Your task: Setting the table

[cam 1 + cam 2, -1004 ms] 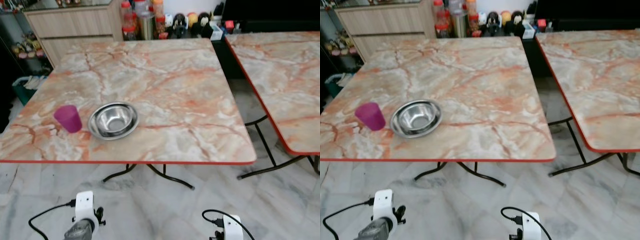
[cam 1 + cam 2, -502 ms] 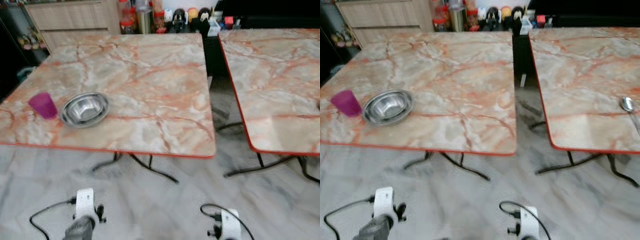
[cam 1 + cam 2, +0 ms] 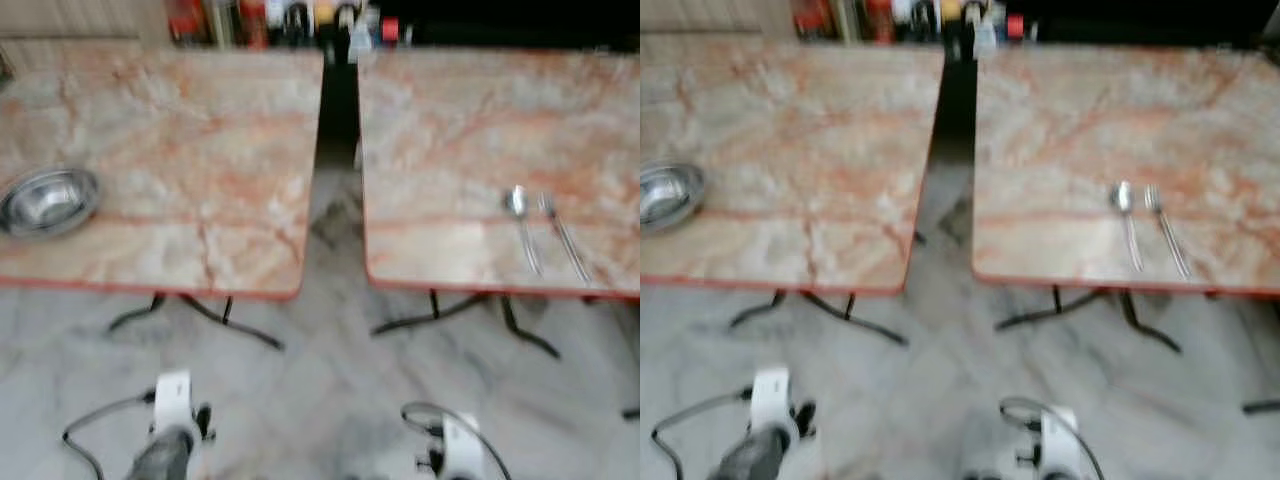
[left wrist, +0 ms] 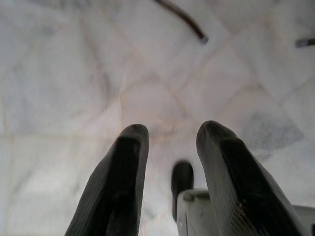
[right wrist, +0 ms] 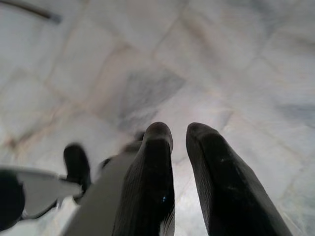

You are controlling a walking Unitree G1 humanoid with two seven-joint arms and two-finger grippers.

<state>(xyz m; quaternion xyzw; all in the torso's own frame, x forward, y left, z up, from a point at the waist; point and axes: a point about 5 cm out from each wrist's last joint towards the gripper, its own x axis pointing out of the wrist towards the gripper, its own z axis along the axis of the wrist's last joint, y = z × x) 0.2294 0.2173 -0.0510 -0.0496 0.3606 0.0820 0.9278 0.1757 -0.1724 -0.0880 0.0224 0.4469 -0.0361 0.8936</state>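
spoon on right table (grippers low, well apart)

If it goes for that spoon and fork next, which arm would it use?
Probably the right. The spoon and fork lie near the front edge of the right-hand table, on the right gripper side. Both arms hang low over the floor, holding nothing.

Grey marble-tile floor; blurred bottles on shelf behind tables.
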